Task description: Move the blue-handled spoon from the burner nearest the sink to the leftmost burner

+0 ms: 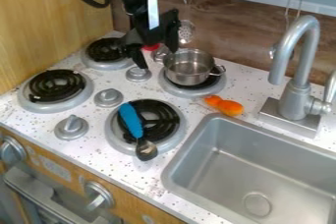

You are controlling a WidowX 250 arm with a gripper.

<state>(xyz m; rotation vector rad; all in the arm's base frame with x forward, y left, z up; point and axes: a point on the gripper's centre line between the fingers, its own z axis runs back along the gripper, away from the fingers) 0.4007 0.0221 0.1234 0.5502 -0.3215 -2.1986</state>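
Gripper (pixel 157 58) upper centre, fingers spread. Metal pot (pixel 187 69) beside it in view, on burner (pixel 215 86). Blue-handled spoon (pixel 132 121) across burner below, left of centre. Orange object (pixel 229 107) right of centre.

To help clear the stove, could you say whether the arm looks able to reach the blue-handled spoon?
Probably yes: the blue-handled spoon lies uncovered across a coil burner, and nothing seems to stand between it and the pincer.
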